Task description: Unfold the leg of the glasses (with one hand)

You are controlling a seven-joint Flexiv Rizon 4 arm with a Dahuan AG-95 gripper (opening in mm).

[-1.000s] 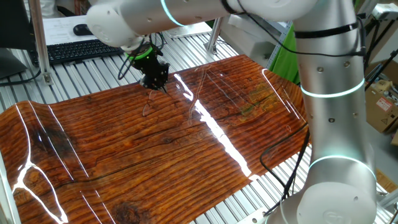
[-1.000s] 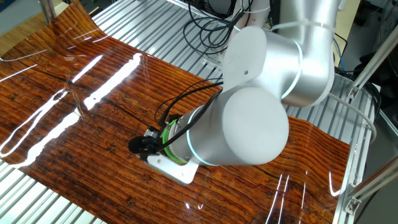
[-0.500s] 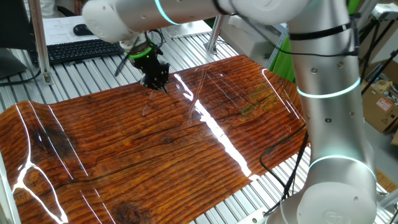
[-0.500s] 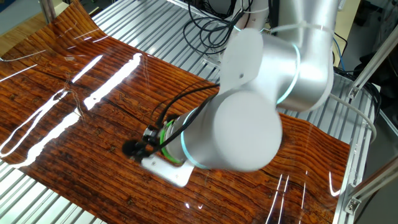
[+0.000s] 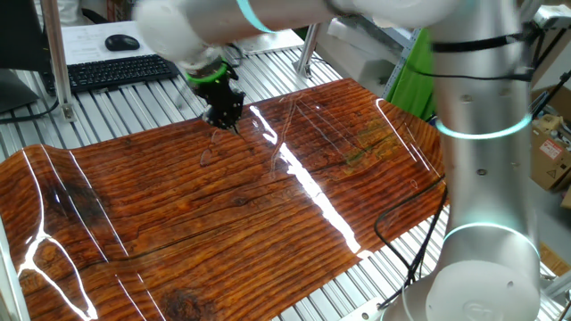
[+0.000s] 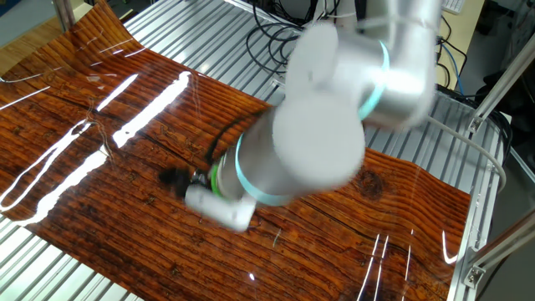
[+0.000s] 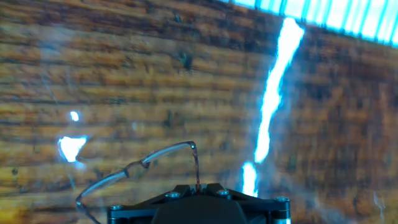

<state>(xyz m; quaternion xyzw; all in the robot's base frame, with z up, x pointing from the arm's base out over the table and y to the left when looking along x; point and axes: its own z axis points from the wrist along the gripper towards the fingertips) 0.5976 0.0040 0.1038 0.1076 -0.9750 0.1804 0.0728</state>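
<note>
My fingers point(image 5: 225, 119) point down near the far edge of the worktop point(image 5: 178, 223), toward its far left part, my black hand above them blurred. Between their tips hang the glasses point(image 5: 214, 150), faint thin wire above the wood-grain sheet. A keyboard point(image 5: 120, 71) and mouse point(image 5: 121, 42) sit beyond the far edge.

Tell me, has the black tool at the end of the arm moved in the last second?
Barely. In one fixed view the tool hangs at the same spot beside the bright glare streak on the wood-grain mat; only the arm above it has swung.
</note>
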